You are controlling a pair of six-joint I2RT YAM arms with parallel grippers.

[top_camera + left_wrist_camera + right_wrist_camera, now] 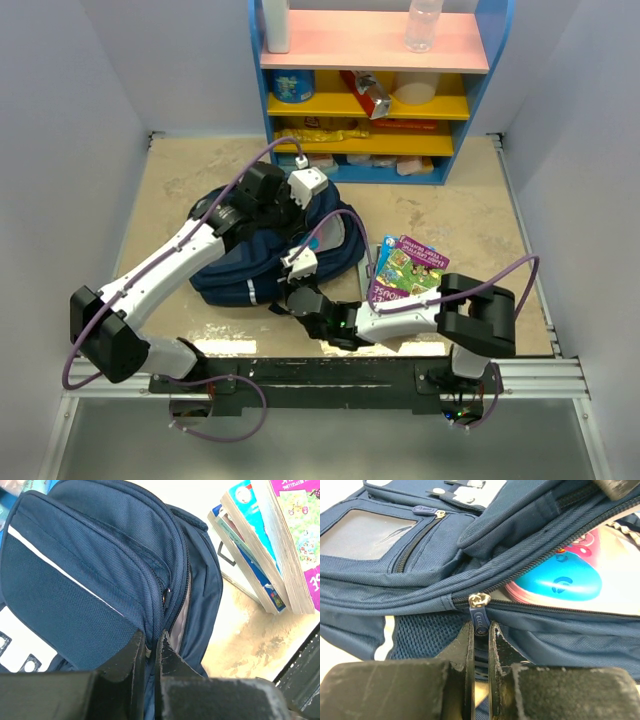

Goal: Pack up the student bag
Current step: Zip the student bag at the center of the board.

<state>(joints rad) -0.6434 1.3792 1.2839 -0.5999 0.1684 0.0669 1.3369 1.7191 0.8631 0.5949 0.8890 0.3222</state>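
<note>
Navy student bag (232,272) zip pull (479,614) pinched in right claw (480,628)

A beige, marbled table (470,210) carries a stack of picture books (405,270) on its right side, near the front edge, the top cover purple and green. At the far edge stands a blue shelf unit (350,42) with a pink top board. A clear bottle (423,25) stands on the right of that board and a white cylinder (277,25) on the left. The yellow shelf below holds a blue tin (293,85), a red-and-silver packet (368,93) and a white tub (415,88).
</note>
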